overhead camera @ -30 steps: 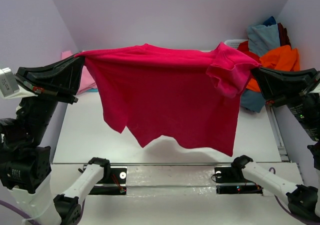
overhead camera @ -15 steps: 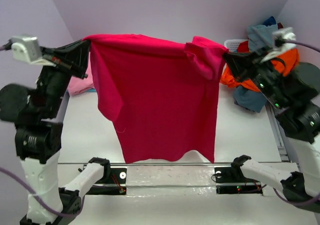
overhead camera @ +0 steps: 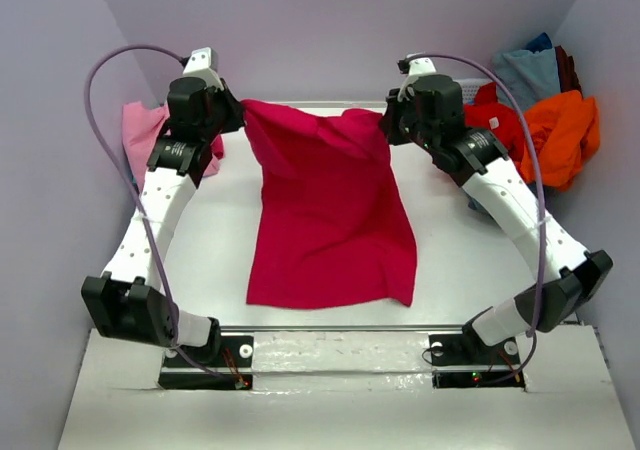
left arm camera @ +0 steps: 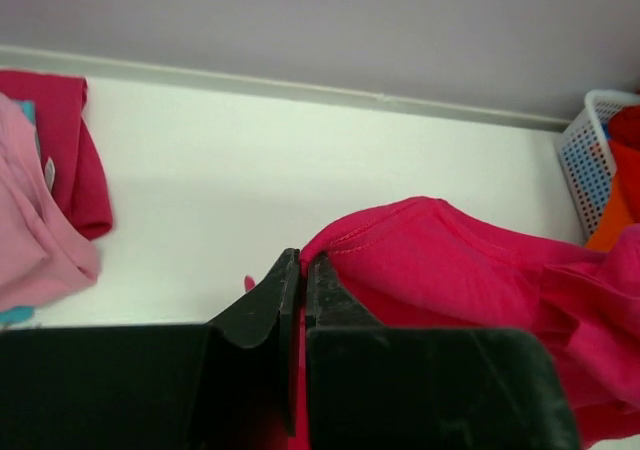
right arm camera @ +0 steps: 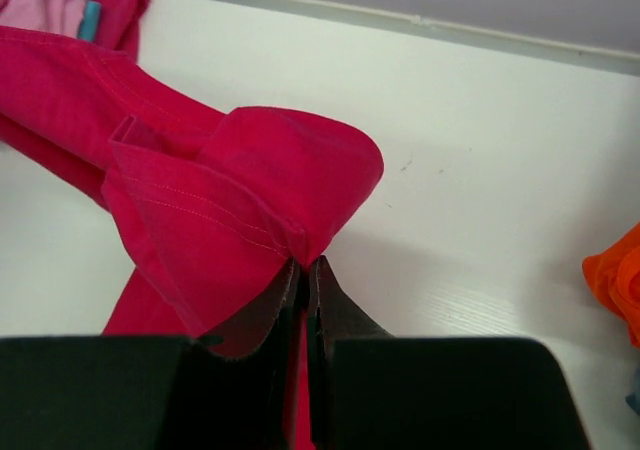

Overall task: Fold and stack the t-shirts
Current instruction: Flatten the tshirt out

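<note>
We see the left claw (overhead camera: 237, 111) and the right claw (overhead camera: 387, 122) each pinching a top corner of the crimson t-shirt (overhead camera: 330, 220), which spreads down the middle of the frame over the white counter (overhead camera: 470, 260). A heap of t-shirts (overhead camera: 545, 120) sits at upper right, and a pink t-shirt (overhead camera: 138, 135) at upper left.

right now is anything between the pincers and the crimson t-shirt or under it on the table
Nothing visible. The left pincer and right pincer are shut on the far corners of the crimson t-shirt, which lies on bare table. The pink t-shirt sits to its left, the orange t-shirt to its right, both apart.
</note>
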You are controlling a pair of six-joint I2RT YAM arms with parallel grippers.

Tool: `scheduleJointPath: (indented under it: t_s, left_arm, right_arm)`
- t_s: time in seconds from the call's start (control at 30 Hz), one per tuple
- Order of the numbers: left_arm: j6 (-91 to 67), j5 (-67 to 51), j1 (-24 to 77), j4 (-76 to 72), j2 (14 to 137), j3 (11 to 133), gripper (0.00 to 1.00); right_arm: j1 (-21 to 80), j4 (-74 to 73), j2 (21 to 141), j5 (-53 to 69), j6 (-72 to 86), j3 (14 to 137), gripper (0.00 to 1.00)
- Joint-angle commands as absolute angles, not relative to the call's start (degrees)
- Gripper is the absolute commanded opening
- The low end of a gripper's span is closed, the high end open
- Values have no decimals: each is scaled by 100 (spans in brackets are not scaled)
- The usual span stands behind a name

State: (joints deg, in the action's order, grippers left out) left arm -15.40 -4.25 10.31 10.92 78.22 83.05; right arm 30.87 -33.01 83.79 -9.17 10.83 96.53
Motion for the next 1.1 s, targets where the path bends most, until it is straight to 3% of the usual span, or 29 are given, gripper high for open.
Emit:
scheduleJointPath:
  t_s: [0.0,0.27,0.33,0.37,0.4,0.47,0.5,0.53,0.87,1.07]
  left_arm:
    - [-1696,-168,949,335,8040,8306,5]
    - [-1793,176,949,395,8885,8622,6]
    - [-1810,176,949,474,9184,8771,55]
    - [-1819,184,949,544,9298,8832,83]
    - [-1845,167,949,667,9386,8885,98]
    - [-1898,115,949,642,9483,8842,99]
    - [-1977,114,949,624,9440,8737,99]
    - [-2012,123,949,589,9387,8667,99]
    - [-2355,-650,1028,940,8895,8614,99]
    - [-2759,-1097,1090,1056,8447,7648,99]
  right_arm:
    - [3050,-3076,8874,-1222,1160,9852,7]
    - [2997,-3444,10405,-1335,1335,10685,7]
    - [2892,-3577,10660,-1345,1450,10932,10]
    - [2892,-3621,10774,-1345,1511,11038,18]
    - [2839,-3726,10958,-1301,1616,11239,43]
    - [2839,-3831,11100,-1292,1661,11416,69]
    - [2839,-3867,11188,-1301,1661,11539,92]
    - [2839,-3893,11223,-1327,1670,11584,100]
    - [2839,-4218,11188,-889,1960,11575,100]
    - [2839,-4439,11347,-204,2310,10928,100]
